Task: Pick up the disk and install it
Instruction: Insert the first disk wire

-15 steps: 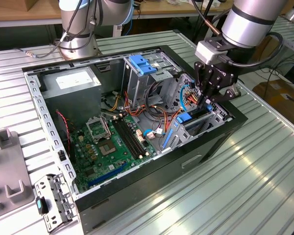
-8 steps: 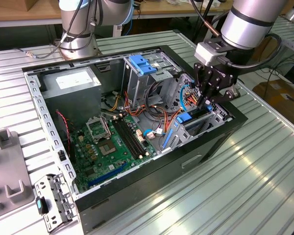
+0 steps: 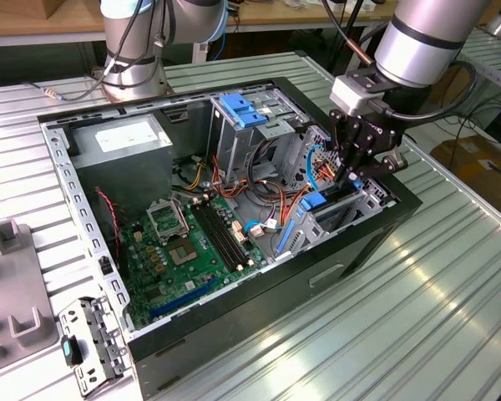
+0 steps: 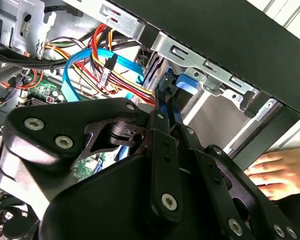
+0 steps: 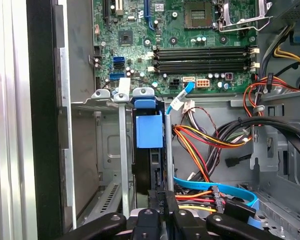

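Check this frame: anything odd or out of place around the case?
Yes. A person's hand rests against the outside of the black computer case in the second wrist view, close to the tool, which is down in the drive bay at the disk. Nothing looks spilled or damaged.

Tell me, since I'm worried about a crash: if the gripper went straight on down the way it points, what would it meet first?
Probably the disk with its blue rail, standing on edge in the drive bay right under the gripper. Depth is unclear, so contact may already exist.
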